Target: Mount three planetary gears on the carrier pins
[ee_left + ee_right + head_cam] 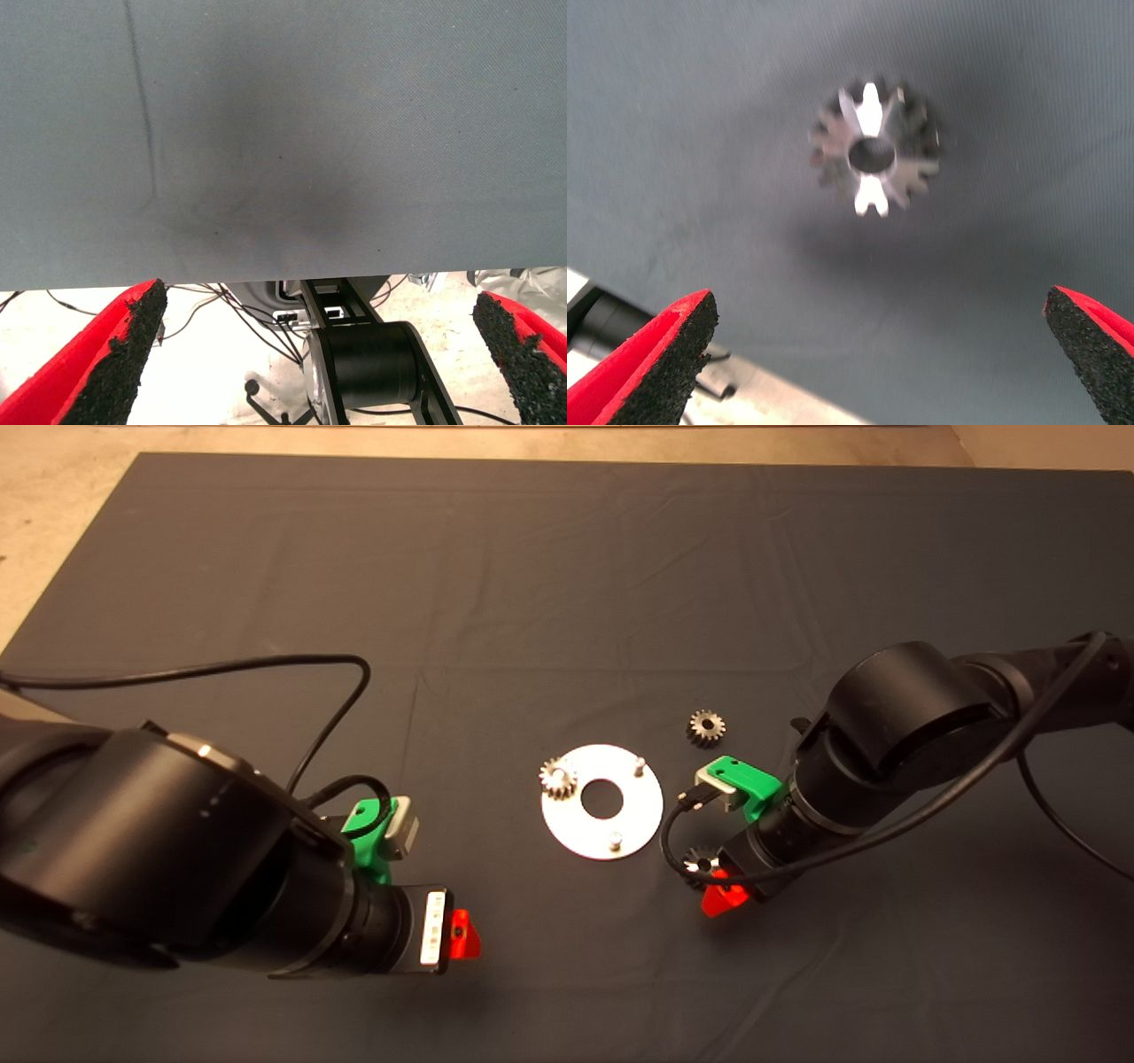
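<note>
One gear (558, 777) sits on a pin at the round plate's (631, 828) left edge; two pins (639, 763) stand bare. Another gear (706, 727) lies on the mat (567, 584) beyond the plate. The third gear (873, 157) lies beneath the right end effector (877, 363), fingers wide apart. The left end effector (319, 354), also wide, hovers over the mat's near edge.

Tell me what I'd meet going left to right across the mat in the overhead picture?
Left end effector → gear on the plate's left pin → round plate → loose gear beyond the plate → right arm. The third gear and the right end effector overlap, so I leave them out.
</note>
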### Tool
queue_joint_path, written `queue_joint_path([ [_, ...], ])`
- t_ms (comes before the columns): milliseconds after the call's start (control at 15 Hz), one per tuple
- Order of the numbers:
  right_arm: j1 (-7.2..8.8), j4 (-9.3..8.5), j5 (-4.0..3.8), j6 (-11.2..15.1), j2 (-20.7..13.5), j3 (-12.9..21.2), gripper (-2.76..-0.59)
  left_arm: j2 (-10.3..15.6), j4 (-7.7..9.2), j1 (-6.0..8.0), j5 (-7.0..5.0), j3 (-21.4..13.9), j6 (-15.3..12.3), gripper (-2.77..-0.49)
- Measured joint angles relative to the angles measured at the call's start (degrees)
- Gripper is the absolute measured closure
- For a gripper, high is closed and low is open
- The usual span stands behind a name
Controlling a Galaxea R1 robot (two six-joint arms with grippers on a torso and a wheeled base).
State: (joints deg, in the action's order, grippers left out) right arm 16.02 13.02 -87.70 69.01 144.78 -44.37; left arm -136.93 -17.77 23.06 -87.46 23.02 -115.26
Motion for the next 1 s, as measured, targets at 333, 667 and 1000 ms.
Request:
queue_joint_path([
  [333,-0.06,3.09,0.07,-1.83,2.8,0.44,-2.76,0.34,-0.11,0.0,0.0,0.0,0.0,-2.48],
  [667,-0.78,4.35,0.02,-5.92,3.15,0.44,-2.76,0.79,-0.11,0.0,-0.02,0.0,-0.01,-2.48],
  [1000,-2.35,4.8,-0.01,-8.11,3.15,-0.57,-2.76,0.96,-0.11,0.0,0.0,0.0,-0.01,-2.48],
])
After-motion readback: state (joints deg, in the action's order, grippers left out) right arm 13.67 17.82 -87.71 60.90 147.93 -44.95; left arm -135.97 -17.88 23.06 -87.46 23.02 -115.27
